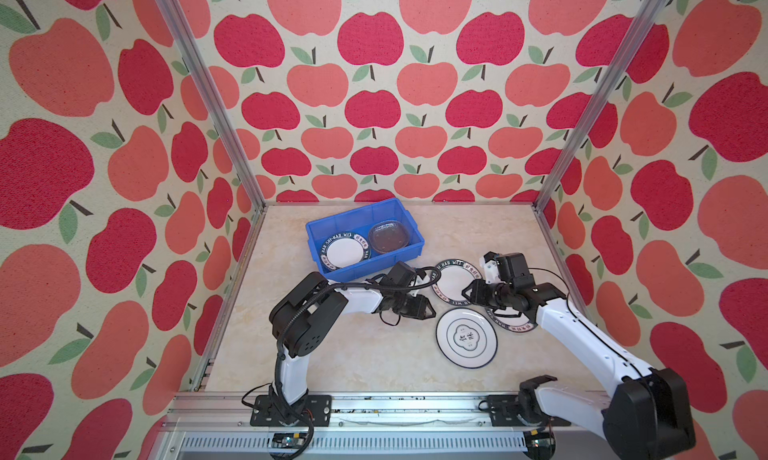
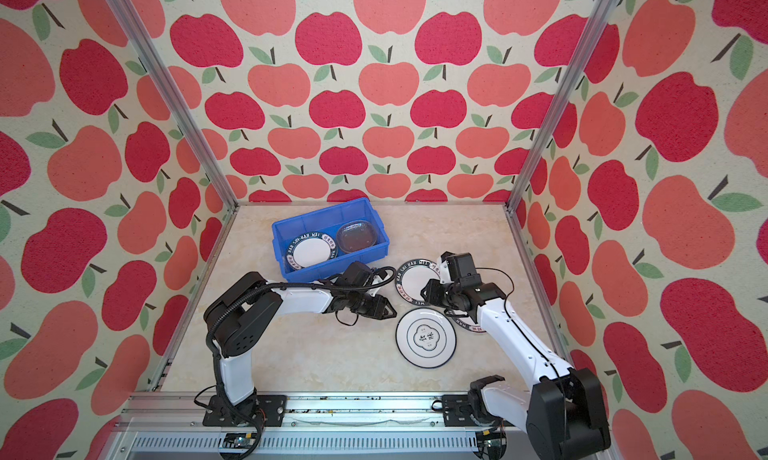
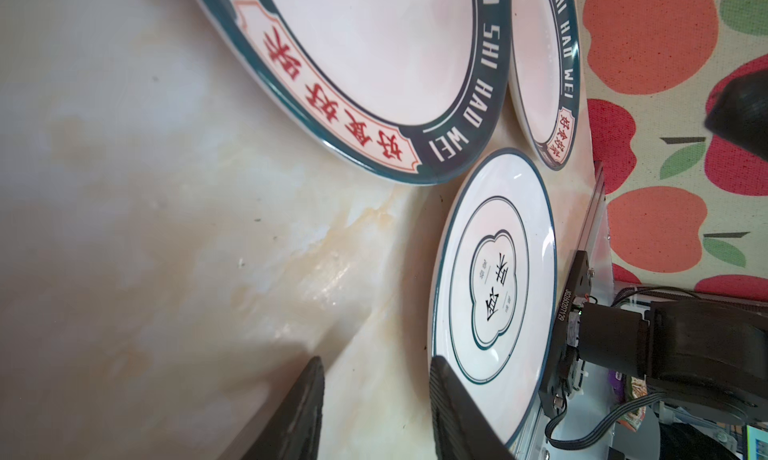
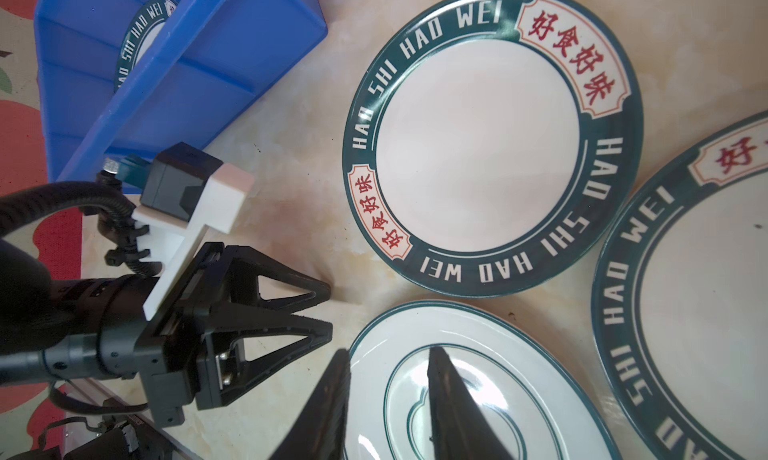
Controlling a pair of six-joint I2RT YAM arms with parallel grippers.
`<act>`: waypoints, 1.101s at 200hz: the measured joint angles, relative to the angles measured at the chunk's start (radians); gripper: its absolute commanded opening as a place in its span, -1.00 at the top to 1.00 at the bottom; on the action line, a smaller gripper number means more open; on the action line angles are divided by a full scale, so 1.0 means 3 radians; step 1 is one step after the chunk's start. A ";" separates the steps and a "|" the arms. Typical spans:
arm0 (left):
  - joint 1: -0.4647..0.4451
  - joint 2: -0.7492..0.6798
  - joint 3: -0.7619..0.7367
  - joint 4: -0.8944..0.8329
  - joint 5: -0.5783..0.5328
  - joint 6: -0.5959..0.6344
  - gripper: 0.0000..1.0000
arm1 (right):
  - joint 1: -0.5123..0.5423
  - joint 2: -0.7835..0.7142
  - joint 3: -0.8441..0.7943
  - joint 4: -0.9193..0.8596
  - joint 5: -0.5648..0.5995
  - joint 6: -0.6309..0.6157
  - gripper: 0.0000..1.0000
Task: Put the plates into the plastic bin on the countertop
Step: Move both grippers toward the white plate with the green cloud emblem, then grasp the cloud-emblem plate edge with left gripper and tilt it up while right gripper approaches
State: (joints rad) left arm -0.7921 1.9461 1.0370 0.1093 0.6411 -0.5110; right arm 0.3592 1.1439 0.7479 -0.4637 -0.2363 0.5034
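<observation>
While the emblem plate (image 1: 466,337) is lying flat on the countertop (image 1: 353,354), apart from the blue bin (image 1: 312,242), both claws are sitting at its rim. Left claw (image 4: 330,306) is pointing at the edge toward its own arm, jaws narrowly parted, gripping nothing. Right claw (image 4: 388,354) is hanging over the rim close by, jaws part-way apart, one finger on either side (contact unclear). Round plate, so no long axis; a rim pinch is looking likely, right claw better placed.
</observation>
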 measured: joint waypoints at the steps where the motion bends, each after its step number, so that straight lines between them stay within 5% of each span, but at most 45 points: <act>1: 0.0000 0.0001 0.0000 0.0004 0.0004 -0.0001 0.13 | 0.0000 -0.0003 -0.0003 0.0001 -0.0001 0.0000 0.31; 126: -0.0100 0.0411 0.0284 0.0262 0.0468 -0.0169 0.41 | -0.0071 -0.0011 -0.0052 0.0102 -0.0092 0.0010 0.31; 183: -0.0100 0.0539 0.0430 0.0125 0.0577 -0.0160 0.75 | -0.0108 0.0053 -0.0081 0.0183 -0.0130 0.0009 0.31; 200: -0.0100 0.0543 0.0444 0.0120 0.0619 -0.0164 1.00 | -0.0112 0.0060 -0.0084 0.0196 -0.0132 0.0009 0.31; 220: -0.0099 0.0543 0.0448 0.0121 0.0628 -0.0170 1.00 | -0.0114 0.0060 -0.0086 0.0221 -0.0154 0.0009 0.31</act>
State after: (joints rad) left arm -0.8219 2.1090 1.1713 0.1455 0.8295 -0.5621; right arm 0.3248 1.1618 0.7219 -0.3973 -0.2825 0.5060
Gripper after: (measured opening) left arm 0.064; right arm 0.345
